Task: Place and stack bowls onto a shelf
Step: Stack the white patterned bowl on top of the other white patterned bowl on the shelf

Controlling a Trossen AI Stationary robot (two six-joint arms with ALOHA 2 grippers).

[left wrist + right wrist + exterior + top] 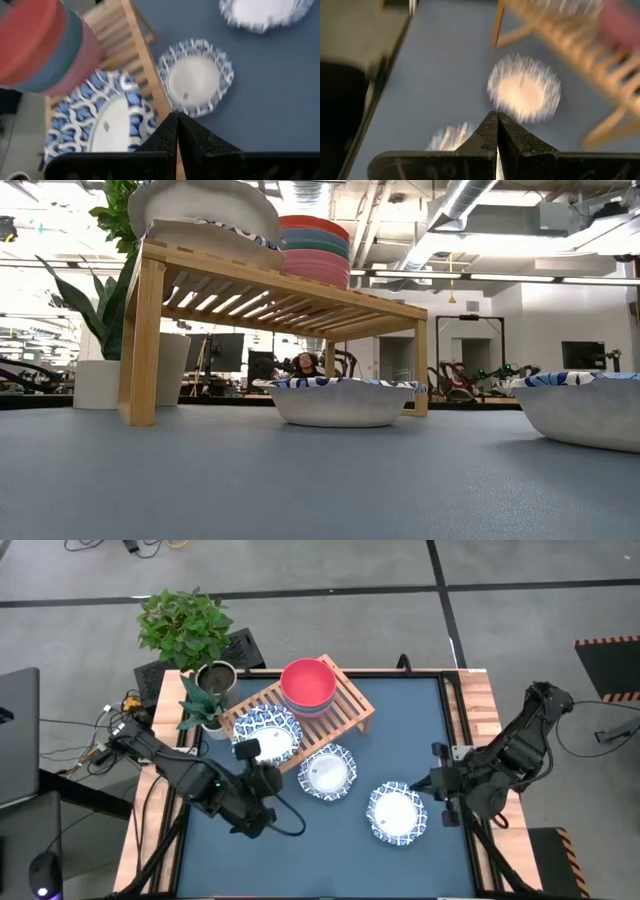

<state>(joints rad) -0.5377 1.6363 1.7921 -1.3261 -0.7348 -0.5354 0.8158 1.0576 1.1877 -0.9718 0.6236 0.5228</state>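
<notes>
Nearest the front edge of the table, a white dish with a blue patterned rim (397,814) is seen lying on the dark blue tabletop (330,855), just beside the right gripper (428,783), whose fingers are pressed together and hold nothing. A second patterned dish (327,773) rests on the tabletop a little farther back, beside the shelf's front edge. The left gripper (262,778) is held to the left of that dish, at the near end of the shelf (350,710), its fingers likewise closed on nothing. On the slats, patterned dishes (266,734) are stacked at the near end and the stack of plain bowls (308,686), red on top, stands farther back. Two dishes are judged still to be placed. A dish set off-centre on the patterned stack could slide off. The potted plant (205,690) beside the shelf could be knocked by the left arm.
</notes>
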